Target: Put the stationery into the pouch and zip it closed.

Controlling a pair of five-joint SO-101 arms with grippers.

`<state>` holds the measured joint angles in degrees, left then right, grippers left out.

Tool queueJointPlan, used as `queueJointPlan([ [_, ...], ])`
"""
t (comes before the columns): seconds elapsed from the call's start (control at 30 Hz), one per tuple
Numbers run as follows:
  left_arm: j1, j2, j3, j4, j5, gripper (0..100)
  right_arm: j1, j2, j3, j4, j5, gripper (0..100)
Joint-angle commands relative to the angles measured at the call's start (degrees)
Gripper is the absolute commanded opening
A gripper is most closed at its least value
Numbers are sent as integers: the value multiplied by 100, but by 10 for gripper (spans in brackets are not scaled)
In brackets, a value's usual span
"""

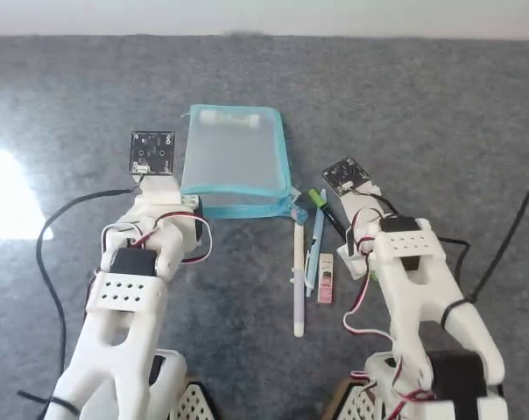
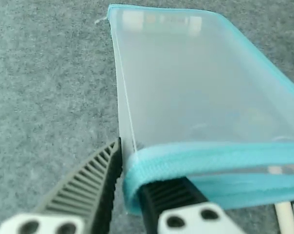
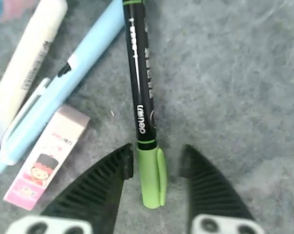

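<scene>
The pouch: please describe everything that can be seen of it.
The pouch is a flat rectangle of frosted, see-through plastic with a turquoise fabric border and zipper. It lies flat on the grey carpet-like table cover, zipper edge toward the arms. That edge looks parted, so it seems open, and something white shows inside at the far end. The left hand grips its near left corner, one finger seemingly in the mouth. The pens lie just off its near right corner.

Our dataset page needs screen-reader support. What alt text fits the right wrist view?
The right arm's open tool straddles the green cap of a black marker pen lying on grey felt. Alongside lie a light blue pen, a cream pen and a pink-and-white rectangular eraser.
</scene>
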<state>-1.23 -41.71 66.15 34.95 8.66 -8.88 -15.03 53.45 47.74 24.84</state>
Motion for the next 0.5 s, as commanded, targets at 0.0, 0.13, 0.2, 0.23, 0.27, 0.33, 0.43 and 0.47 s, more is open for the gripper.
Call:
queueJointPlan([
  [0.0, -18, 53, -75, -44, 97, 11, -40, 295, -211, -84, -53, 259],
  [0.13, -18, 62, -75, -44, 97, 11, -48, 602, -422, 163, -53, 225],
  [0.2, -18, 62, -75, -44, 97, 11, -57, 681, -536, 391, -53, 144],
  [0.23, -18, 62, -75, -44, 97, 11, -57, 681, -563, 488, -70, 97],
  [0.27, -18, 62, -75, -44, 97, 11, -57, 681, -571, 541, -88, 47],
  [0.33, -18, 62, -75, -44, 97, 11, -40, 681, -589, 611, -97, 7],
  [0.43, -18, 70, -75, -44, 97, 11, 57, 673, -642, 796, -97, 7],
  [0.47, -18, 70, -75, -44, 97, 11, 110, 655, -782, 963, -97, 6],
])
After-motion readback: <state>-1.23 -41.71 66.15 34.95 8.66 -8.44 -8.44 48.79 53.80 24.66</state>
